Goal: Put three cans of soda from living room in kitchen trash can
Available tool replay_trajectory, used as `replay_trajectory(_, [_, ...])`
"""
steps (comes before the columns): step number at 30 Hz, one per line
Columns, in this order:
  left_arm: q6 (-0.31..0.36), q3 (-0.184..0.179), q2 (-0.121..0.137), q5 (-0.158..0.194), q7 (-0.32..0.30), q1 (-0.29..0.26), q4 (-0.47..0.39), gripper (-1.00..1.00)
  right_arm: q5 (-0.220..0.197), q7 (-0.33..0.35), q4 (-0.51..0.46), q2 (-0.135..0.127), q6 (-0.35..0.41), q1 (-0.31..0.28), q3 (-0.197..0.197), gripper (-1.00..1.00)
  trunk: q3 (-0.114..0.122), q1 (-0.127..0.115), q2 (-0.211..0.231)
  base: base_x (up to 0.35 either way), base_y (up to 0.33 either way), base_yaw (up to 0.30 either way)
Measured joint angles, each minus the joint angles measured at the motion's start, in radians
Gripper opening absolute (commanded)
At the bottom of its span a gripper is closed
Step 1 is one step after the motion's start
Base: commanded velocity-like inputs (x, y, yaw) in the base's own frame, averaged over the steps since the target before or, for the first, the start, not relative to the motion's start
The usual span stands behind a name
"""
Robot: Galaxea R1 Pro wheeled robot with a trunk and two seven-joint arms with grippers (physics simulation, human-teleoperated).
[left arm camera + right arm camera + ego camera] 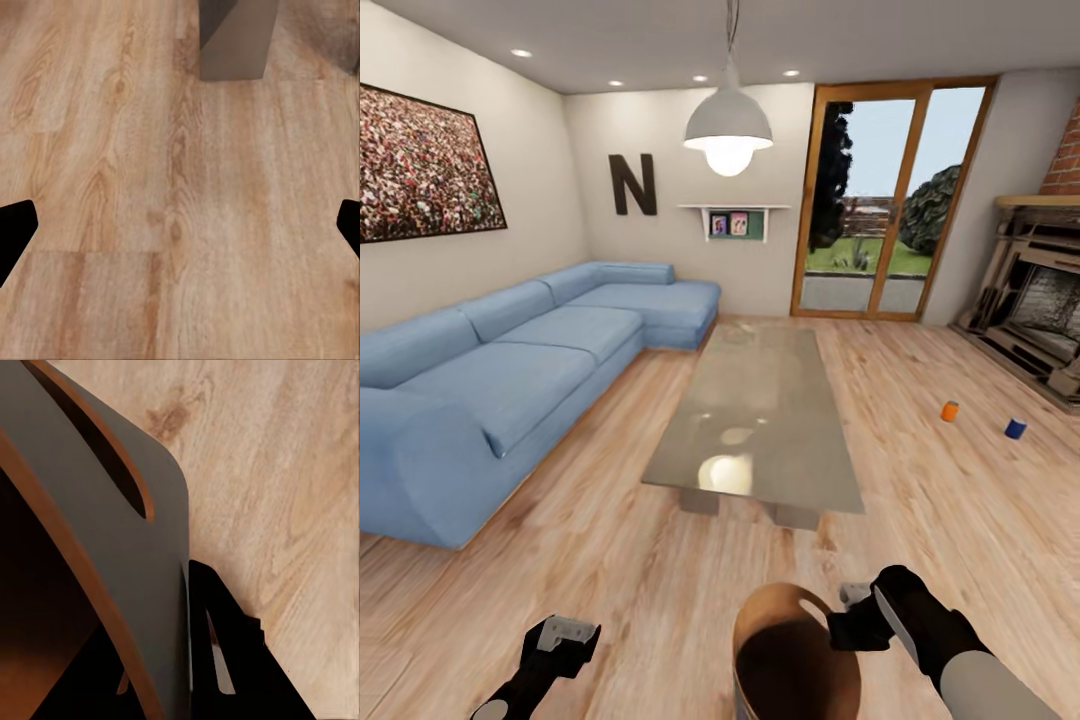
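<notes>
Right gripper (847,618) clamped on bin (780,610) rim; left gripper (565,632) open, empty. Orange can (950,411) and blue can (1015,428) on floor (920,500) near fireplace (1040,300). Next: carry bin closer.

We are in the living room of a home. A low glass-topped table (765,420) stands in the middle of a light wood floor (610,520), and everything else sits around it. To the table's left runs a long blue corner sofa (520,360), with a large framed picture (420,165) on the wall above it. Beyond the table's far end are wood-framed glass doors (890,200) opening onto a garden, a small wall shelf (732,215) with photos, and a big letter N (632,184). A white pendant lamp (728,125) hangs over the table. To its right stands an ornate fireplace (1035,290) under a red-brick chimney (1066,160).
</notes>
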Motion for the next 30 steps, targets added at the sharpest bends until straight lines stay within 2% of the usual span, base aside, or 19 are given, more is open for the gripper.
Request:
replay_trajectory(24, [0.000,0.000,0.000,0.000,0.000,0.000,0.000,1.00,-0.003,0.000,0.000,0.000,0.001,0.000,0.000,-1.00,0.023,0.000,0.000,0.185,-0.244,-0.201])
replay_trajectory(30, [0.000,0.000,0.000,0.000,0.000,0.000,0.000,1.00,-0.004,-0.001,0.000,0.001,0.001,0.000,0.000,-1.00,0.026,0.000,0.000,0.185,-0.244,-0.069])
